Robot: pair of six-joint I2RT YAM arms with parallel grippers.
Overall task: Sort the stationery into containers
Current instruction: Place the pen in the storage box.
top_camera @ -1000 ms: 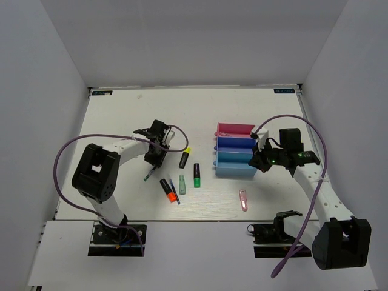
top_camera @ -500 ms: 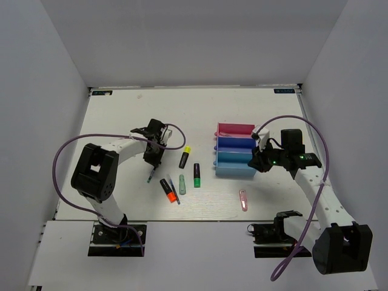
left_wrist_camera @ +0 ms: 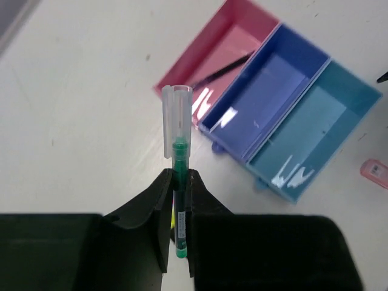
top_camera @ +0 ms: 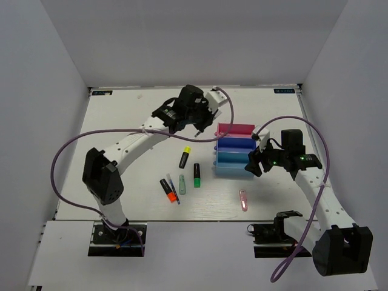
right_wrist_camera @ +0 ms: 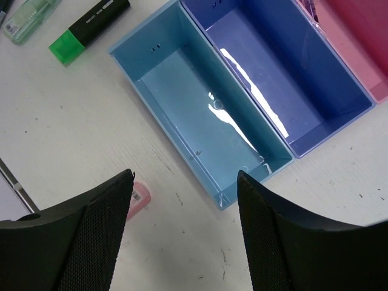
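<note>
We see loose pieces on the table (top_camera: 121,121) left of the trays: a yellow-ended highlighter (top_camera: 184,157), a green-ended highlighter (top_camera: 197,175), an orange-ended highlighter (top_camera: 169,190), a pale green stick (top_camera: 182,184), and a pink clip (top_camera: 244,200) nearer us. The pink tray (left_wrist_camera: 200,51), farthest, holds a thin dark pen (left_wrist_camera: 221,68) lying diagonally; the dark blue tray (left_wrist_camera: 285,73) and light blue tray (left_wrist_camera: 315,121) follow toward us. The left gripper (left_wrist_camera: 179,182) is clenched on a green pen (left_wrist_camera: 180,151), held above the table just left of the pink tray. Its long axis runs along the fingers, clear cap outward. The right gripper (right_wrist_camera: 183,179) hangs released over the light blue tray's near edge.
</note>
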